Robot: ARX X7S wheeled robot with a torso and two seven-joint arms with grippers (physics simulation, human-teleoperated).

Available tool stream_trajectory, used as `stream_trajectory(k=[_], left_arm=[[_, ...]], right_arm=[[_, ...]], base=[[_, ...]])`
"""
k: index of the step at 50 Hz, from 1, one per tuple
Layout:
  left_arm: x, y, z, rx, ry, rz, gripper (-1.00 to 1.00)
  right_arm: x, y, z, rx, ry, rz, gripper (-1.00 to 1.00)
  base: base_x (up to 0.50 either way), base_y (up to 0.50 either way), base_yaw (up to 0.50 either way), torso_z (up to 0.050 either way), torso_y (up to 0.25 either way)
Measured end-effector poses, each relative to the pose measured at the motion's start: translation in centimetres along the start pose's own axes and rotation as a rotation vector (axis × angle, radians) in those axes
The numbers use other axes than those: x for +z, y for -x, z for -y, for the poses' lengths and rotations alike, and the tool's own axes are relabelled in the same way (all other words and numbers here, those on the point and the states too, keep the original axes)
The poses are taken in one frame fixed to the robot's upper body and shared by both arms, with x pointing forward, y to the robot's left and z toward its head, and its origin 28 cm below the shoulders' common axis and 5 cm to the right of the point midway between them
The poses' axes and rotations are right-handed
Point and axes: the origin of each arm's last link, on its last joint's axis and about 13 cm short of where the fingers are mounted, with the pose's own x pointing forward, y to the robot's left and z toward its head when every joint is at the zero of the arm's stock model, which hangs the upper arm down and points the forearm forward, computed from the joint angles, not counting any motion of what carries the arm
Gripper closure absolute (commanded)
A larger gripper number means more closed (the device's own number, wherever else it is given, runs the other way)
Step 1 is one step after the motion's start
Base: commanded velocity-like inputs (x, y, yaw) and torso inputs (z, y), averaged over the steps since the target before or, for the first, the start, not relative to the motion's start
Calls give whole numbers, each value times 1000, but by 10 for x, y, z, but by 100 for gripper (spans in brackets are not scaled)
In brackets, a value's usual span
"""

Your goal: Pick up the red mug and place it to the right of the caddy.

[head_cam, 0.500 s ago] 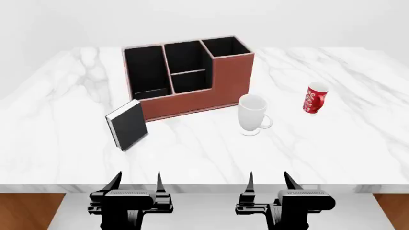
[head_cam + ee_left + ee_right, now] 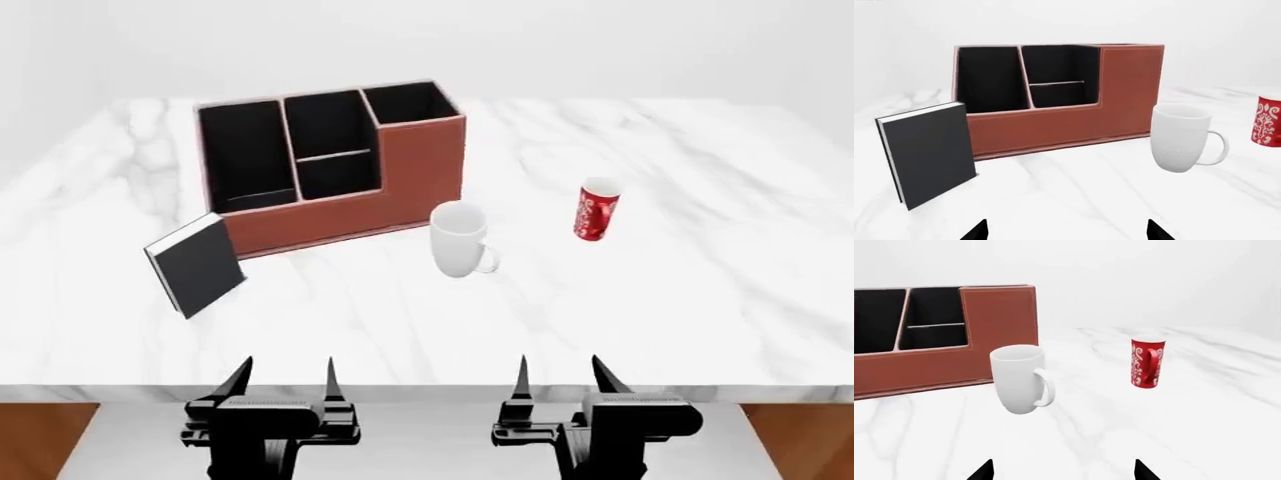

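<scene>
White marble table [image 2: 694,300] seen from above, filling most of the frame. Upper left: reddish-brown caddy [image 2: 400,195] with black-lined compartments. Leaning beside its lower-left corner, a dark book [image 2: 198,265] standing upright. Centre: plain white mug [image 2: 458,238], close to the caddy's right end (touching or not, cannot tell). Right of centre: red mug [image 2: 595,210] with white swirls, upright, alone on the marble, well apart from both grippers. Bottom edge: left gripper [image 2: 284,378] and right gripper [image 2: 559,375], jaws apart, holding nothing, fingertips just over the table's near edge.
</scene>
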Motion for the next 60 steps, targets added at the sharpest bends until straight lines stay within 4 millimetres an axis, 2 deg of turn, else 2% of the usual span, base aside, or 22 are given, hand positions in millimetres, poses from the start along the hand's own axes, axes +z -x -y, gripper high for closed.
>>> stream_trajectory(k=[20, 25, 29, 36, 42, 49, 60], left_arm=[[0, 1, 0, -6, -13, 4, -100], [3, 1, 2, -4, -11, -4, -100], [22, -3, 1, 3, -15, -17, -100], [90, -26, -7, 25, -36, 3, -100], [130, -33, -12, 46, -59, 29, -100], [151, -33, -15, 63, -72, 44, -100], [164, -33, -18, 77, -84, 56, -100]], right_arm=[[-2, 0, 1, 0, -6, -1, -100], [0, 0, 2, -10, -4, -11, -100], [15, -3, 2, -18, -6, -21, -100], [73, -19, 5, -53, -7, 9, -100], [111, -24, 7, -73, -3, 51, -100], [131, -24, 9, -88, 1, 75, -100], [137, -25, 9, -95, 10, 74, -100]], base=[[0, -495, 0, 0, 0], [0, -40, 0, 0, 0], [0, 0, 0, 0, 0], [50, 0, 0, 0, 0], [500, 0, 0, 0, 0], [500, 0, 0, 0, 0], [500, 0, 0, 0, 0]])
